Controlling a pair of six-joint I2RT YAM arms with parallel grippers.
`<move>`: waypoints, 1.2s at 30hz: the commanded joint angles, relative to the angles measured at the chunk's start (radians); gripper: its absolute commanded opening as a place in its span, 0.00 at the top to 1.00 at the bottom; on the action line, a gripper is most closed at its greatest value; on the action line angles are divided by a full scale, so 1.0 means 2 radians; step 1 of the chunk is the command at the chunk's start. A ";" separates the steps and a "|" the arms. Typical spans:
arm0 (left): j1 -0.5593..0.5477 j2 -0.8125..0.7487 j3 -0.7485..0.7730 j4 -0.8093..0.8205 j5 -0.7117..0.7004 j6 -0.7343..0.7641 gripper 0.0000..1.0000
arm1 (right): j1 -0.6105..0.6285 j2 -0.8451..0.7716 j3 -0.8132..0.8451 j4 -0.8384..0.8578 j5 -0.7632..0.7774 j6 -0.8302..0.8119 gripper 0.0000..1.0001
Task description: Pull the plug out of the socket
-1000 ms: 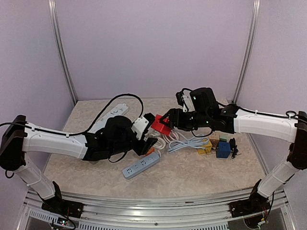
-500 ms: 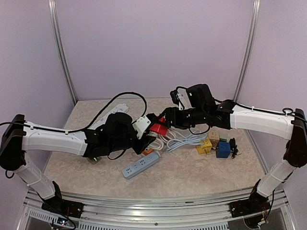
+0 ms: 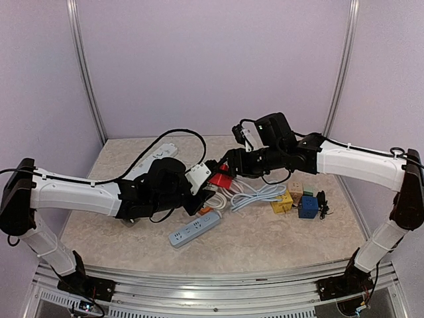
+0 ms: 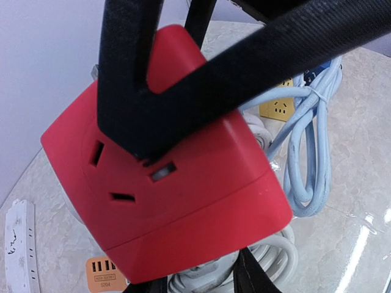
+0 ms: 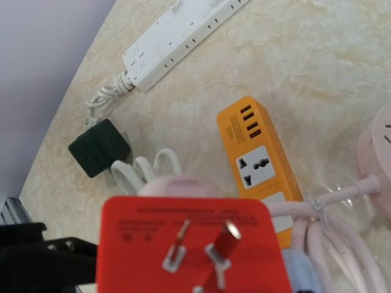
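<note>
1. Your right hand (image 3: 224, 173) has brought the red socket cube (image 3: 220, 179) left to the left hand (image 3: 207, 193), which has narrowed its grip: the pull looks close.
2. The right hand grasps the cube above the worktop (image 3: 265, 238); whether the left grips anything, you cannot tell.
3. Only the right wrist view shows the cube's bare pins (image 5: 223, 241); both wrist views show white cord (image 4: 278, 256) beneath it.

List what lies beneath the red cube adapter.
An orange power strip, coiled white cables and a pale pink rounded block show past its edges. Whatever sits directly under the red cube adapter is covered.
</note>
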 commanded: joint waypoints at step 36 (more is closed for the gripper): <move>-0.045 0.004 0.002 0.020 -0.067 -0.085 1.00 | -0.002 -0.076 -0.090 0.168 0.097 0.089 1.00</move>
